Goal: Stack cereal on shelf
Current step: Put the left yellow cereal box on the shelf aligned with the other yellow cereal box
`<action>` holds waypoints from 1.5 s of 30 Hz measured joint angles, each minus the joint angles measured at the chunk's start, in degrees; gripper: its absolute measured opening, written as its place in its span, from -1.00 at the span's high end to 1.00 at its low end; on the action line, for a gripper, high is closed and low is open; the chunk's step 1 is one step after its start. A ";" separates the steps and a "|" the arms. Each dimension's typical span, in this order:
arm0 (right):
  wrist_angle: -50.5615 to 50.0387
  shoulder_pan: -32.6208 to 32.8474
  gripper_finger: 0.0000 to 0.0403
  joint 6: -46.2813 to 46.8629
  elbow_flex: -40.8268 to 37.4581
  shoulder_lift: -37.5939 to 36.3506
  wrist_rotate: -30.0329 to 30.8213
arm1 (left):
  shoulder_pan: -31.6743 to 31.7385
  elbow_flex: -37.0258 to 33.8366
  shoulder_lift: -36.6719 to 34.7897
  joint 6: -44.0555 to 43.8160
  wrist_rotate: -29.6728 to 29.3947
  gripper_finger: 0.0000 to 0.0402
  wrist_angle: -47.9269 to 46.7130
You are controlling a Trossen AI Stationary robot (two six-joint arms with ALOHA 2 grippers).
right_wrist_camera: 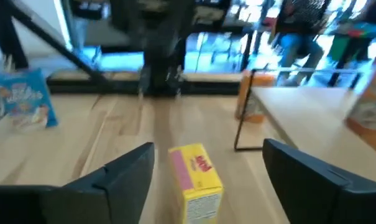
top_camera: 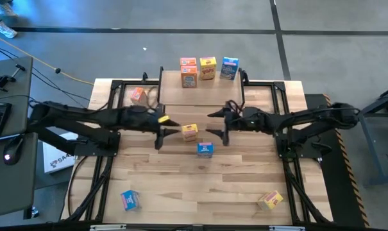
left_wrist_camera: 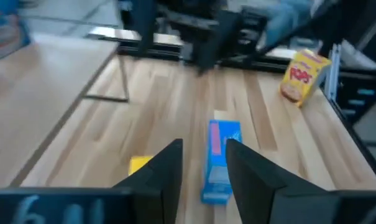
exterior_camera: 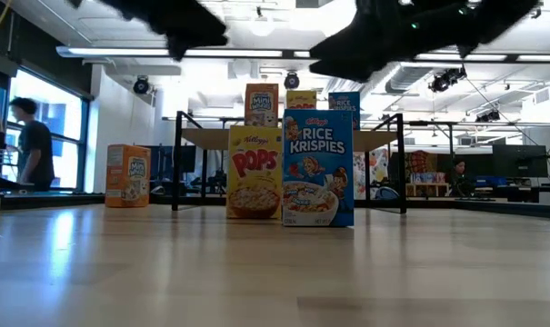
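Observation:
A yellow cereal box (top_camera: pixel 189 131) and a blue one (top_camera: pixel 204 149) stand upright on their bottoms mid-table; they also show in the low view (exterior_camera: pixel 254 173) (exterior_camera: pixel 318 168). My left gripper (top_camera: pixel 168 131) hovers open left of them, and the blue box (left_wrist_camera: pixel 219 162) lies ahead between its fingers. My right gripper (top_camera: pixel 214 124) hovers wide open on their right, facing the yellow box (right_wrist_camera: pixel 197 180). The shelf (top_camera: pixel 174 96) at the far middle carries orange (top_camera: pixel 188 77), yellow (top_camera: pixel 208 67) and blue (top_camera: pixel 229 67) boxes.
An orange box (top_camera: pixel 138 96) stands on the table left of the shelf. A blue box (top_camera: pixel 129 200) lies near the front left corner and a yellow one (top_camera: pixel 269 201) near the front right. A person (exterior_camera: pixel 34 145) stands in the room beyond.

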 joint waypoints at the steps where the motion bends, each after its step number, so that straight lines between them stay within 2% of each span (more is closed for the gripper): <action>1: -2.75 -0.22 -0.48 -0.10 2.22 0.93 -0.71 | 0.02 -2.15 -1.44 -0.27 -0.73 0.46 2.17; 4: -13.34 -1.03 -0.51 0.12 9.66 3.99 -3.33 | 0.09 -7.47 -5.97 -1.59 -1.94 0.50 5.66; 10: -31.97 -1.40 -0.53 -1.30 24.73 13.27 -7.49 | 0.38 -13.22 -12.03 -2.51 -3.06 0.56 8.68; 20: -50.36 -2.14 -0.53 -4.46 42.91 28.74 -9.46 | 1.22 -17.34 -16.38 -2.51 -4.22 0.59 8.89; 24: -53.37 -2.60 -0.53 -5.30 46.33 31.95 -8.62 | 1.25 -17.26 -16.67 -1.87 -4.22 0.59 8.37; 32: -55.70 -3.35 -0.53 -5.69 46.96 33.99 -8.54 | 1.90 -17.70 -16.71 -2.86 -5.01 0.59 8.67; 39: -56.90 -3.34 -0.52 -5.63 46.93 35.64 -8.52 | 3.80 -23.52 -18.04 -5.01 -5.49 0.59 14.18; 42: -56.62 -3.34 -0.45 -5.30 46.91 35.74 -8.52 | 4.61 -25.53 -18.90 -6.05 -5.49 0.59 15.79; 45: -56.89 -3.56 -0.29 -5.27 46.91 35.86 -8.51 | 5.18 -25.82 -19.86 -6.06 -5.50 0.59 16.08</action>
